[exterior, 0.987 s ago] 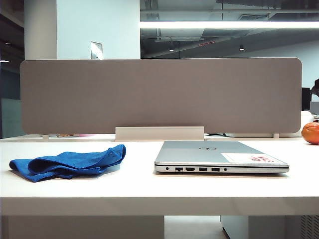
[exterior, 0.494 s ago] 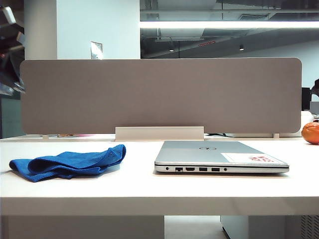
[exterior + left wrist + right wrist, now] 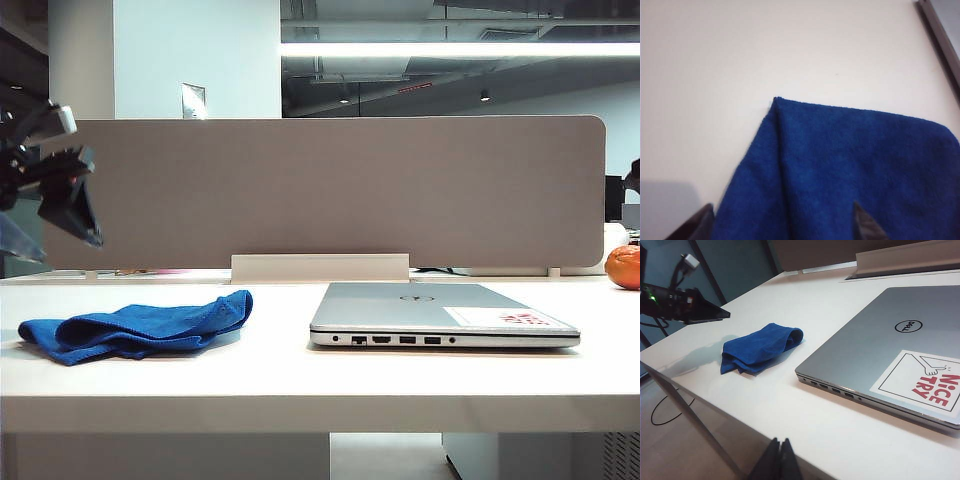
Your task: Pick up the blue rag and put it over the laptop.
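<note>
The left claw (image 3: pixel 60 195) is hanging above the blue rag (image 3: pixel 140 325) on the table (image 3: pixel 300 375), jaws apart, empty. The right claw (image 3: pixel 777 460) is resting closed, empty, near the laptop (image 3: pixel 440 315).

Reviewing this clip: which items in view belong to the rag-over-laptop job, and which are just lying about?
Job:
- blue rag, crumpled on the table
- laptop, lid closed
- left tool, open, hanging above the rag
- right tool, shut, parked short of the laptop

Lying about:
- orange fruit
- grey divider panel
</note>
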`<state>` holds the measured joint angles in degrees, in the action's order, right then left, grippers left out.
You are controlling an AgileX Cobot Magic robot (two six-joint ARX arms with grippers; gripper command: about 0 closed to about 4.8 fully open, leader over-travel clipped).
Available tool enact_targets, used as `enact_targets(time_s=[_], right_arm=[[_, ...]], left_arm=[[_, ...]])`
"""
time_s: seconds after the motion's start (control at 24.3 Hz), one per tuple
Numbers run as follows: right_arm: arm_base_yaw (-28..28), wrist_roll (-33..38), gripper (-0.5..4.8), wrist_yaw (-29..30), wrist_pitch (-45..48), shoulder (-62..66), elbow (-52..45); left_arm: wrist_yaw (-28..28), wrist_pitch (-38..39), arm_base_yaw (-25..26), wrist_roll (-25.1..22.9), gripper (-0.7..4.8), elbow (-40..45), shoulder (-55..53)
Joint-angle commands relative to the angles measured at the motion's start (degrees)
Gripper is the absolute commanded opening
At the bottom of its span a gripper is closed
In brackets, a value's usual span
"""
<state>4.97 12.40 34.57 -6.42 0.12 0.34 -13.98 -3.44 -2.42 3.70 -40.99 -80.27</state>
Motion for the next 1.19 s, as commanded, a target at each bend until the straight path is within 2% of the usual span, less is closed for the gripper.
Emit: enact_targets(time_s=[0.04, 0.29, 0.82, 1.11, 1.19], right_arm=[[0.0, 0.0, 0.0, 0.1, 0.6, -0.1, -0.3], [0.0, 0.0, 0.0, 0.0, 0.5, -0.1, -0.3], [0.0, 0.0, 0.0, -0.1, 0.4, -0.1, -0.3], [0.0, 0.0, 0.0, -0.1, 0.4, -0.1, -0.3], [0.0, 0.0, 0.0, -0.1, 0.4, -0.1, -0.3]], left_arm=[[-0.4, -4.1, -0.1, 0.0, 4.41, -0.4, -2.5], [-0.4, -7.4, -0.1, 0.0, 4.45, -0.5, -8.1], [-0.2, -7.3, -1.7, -0.3, 4.44, -1.2, -12.1], [2.9, -6.9, -2.2, -0.5, 4.42, -1.1, -12.9], [4.2, -5.8, -2.2, -0.5, 4.25, -1.1, -13.1]])
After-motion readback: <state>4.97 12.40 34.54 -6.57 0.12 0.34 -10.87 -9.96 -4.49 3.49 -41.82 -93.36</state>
